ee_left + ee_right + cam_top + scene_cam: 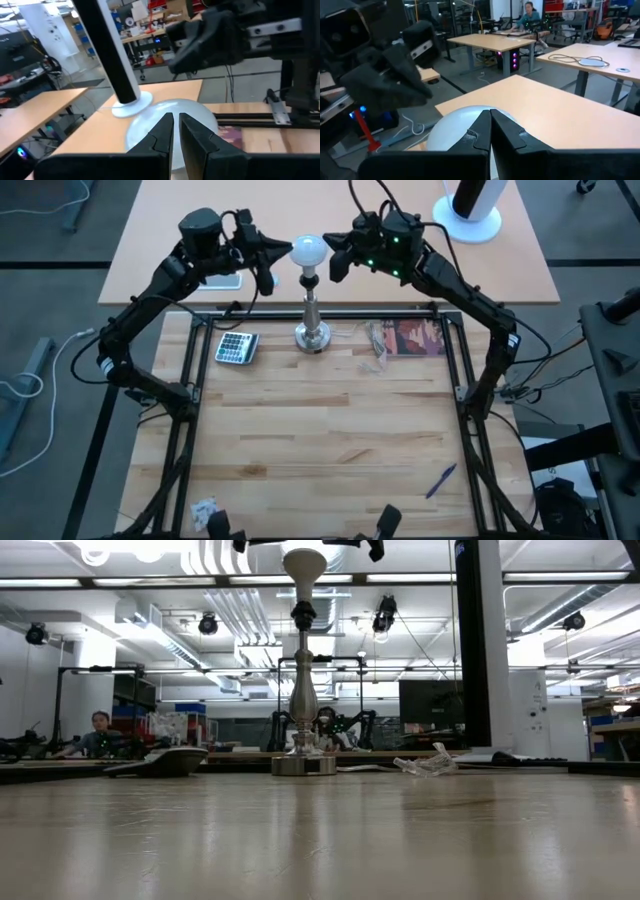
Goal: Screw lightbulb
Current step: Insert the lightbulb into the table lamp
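The white lightbulb (308, 250) sits upright on top of the silver stand (312, 310), whose round foot rests on the wooden table; the low view shows the bulb (304, 562) above the stand's black socket. My left gripper (284, 252) is shut and level at the bulb's left side. My right gripper (333, 250) is shut and level at its right side. In each wrist view the bulb's white dome (145, 127) (447, 130) fills the space just beyond the shut fingertips (176, 120) (490, 116). My left gripper comes level from the table's left, its shut tips at the bulb's left side (294, 251); I cannot tell whether they touch the glass. My right gripper comes level from the table's right, its shut tips at the bulb's right side (325, 248); touch cannot be told either.
A calculator (236, 347) lies left of the stand's foot. Clear plastic packaging (380, 340) and a printed card (415, 337) lie to its right. A blue pen (441, 480) lies near the front right. A white cylinder on a round base (470, 205) stands on the far table.
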